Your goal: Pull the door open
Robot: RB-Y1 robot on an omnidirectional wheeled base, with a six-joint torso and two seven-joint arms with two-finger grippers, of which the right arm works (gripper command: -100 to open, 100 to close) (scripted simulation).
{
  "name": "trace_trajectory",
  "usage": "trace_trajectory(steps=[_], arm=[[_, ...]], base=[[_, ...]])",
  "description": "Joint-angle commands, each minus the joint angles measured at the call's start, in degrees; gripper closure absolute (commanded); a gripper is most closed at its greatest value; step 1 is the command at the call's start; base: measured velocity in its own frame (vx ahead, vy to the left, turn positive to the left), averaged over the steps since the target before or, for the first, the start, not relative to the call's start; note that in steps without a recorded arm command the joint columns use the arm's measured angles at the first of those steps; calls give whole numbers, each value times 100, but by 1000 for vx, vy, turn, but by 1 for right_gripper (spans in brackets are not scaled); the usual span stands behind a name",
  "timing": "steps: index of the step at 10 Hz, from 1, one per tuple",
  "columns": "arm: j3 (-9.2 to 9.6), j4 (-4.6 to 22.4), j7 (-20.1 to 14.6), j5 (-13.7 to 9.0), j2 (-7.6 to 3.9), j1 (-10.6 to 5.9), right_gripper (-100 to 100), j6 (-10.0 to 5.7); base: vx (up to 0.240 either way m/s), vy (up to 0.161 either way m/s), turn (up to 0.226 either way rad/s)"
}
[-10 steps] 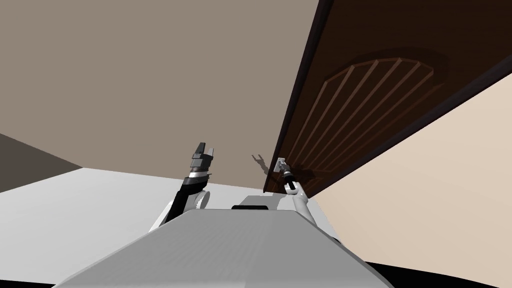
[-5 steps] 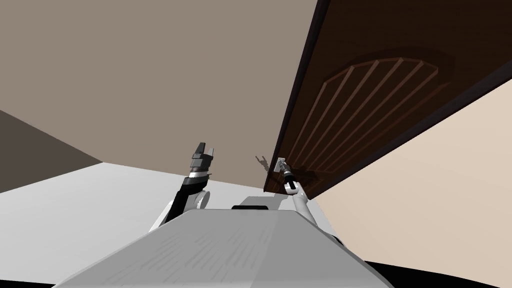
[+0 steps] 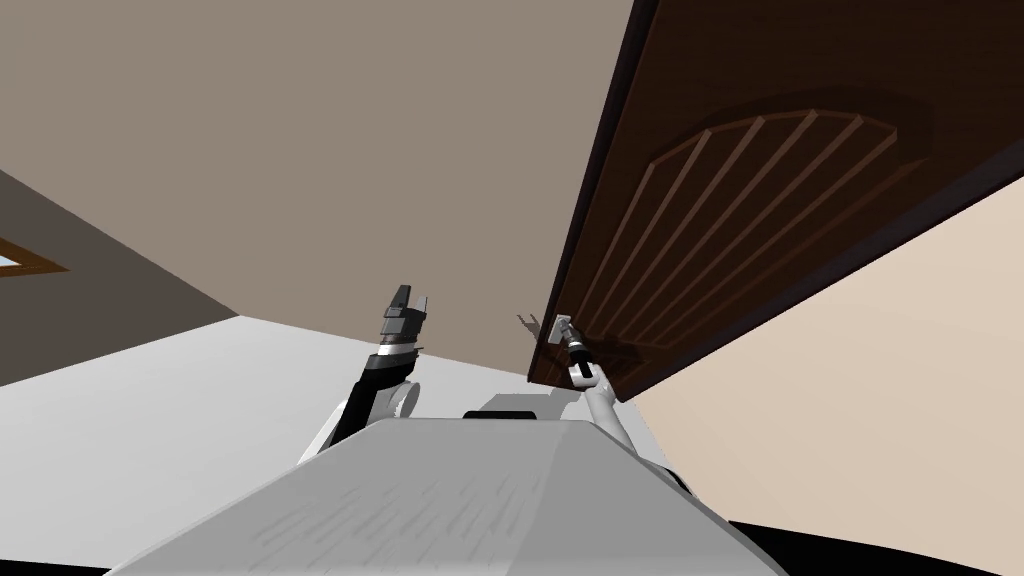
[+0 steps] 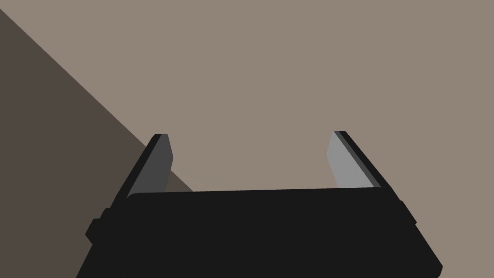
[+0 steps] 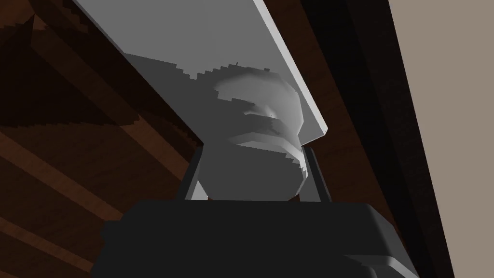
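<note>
A dark brown wooden door (image 3: 760, 190) with ribbed panelling stands closed on the right of the head view. Its free edge carries a grey plate (image 5: 202, 53) with a grey round knob (image 5: 255, 145). My right gripper (image 3: 565, 335) is at that knob, and in the right wrist view its two fingers (image 5: 311, 176) press the knob's sides, shut on it. My left gripper (image 3: 412, 300) is raised to the left of the door, away from it, and its fingers (image 4: 159, 161) stand wide apart with nothing between them.
A taupe wall (image 3: 350, 150) runs behind both arms. A paler beige wall (image 3: 880, 400) lies to the right of the door. The light grey floor (image 3: 150, 420) spreads to the left. A wood-framed window (image 3: 25, 262) shows at the far left edge.
The door's free edge has not yet swung toward me, with my right gripper shut on the knob. The picture has shifted, bringing a framed window into view at far left. The left arm has not moved.
</note>
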Motion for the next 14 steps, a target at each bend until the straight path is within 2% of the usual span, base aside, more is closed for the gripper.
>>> trace_trajectory(steps=[1,2,3,4,6,7,8,9,11,12,13,14], arm=[[76,74,-286,-215,7,-29,100,-23],[76,74,-325,-215,7,-29,100,-23],[103,117,-544,-420,-15,-54,100,-30],[103,117,-561,-420,-15,-54,100,-30],[159,203,-936,-819,-59,-104,100,-45],[159,203,-1032,-833,-59,-104,100,-45],[190,250,-1216,-1059,-84,-132,100,-53],[190,250,-1269,-1059,-84,-132,100,-53],[251,344,-1637,-1464,-132,-187,100,-68],[251,344,-1744,-1513,-132,-187,100,-68],[283,393,-1930,-1750,-158,-216,100,-77],[283,393,-1983,-1750,-158,-216,100,-77]], base=[[-60,-30,79],[-44,-25,49],[-57,-37,102],[-44,-35,70],[-68,-53,136],[-66,-49,58],[-62,-34,124],[-46,-21,44],[-74,-43,133],[-67,-52,84],[-60,-41,108],[-46,-31,66]])
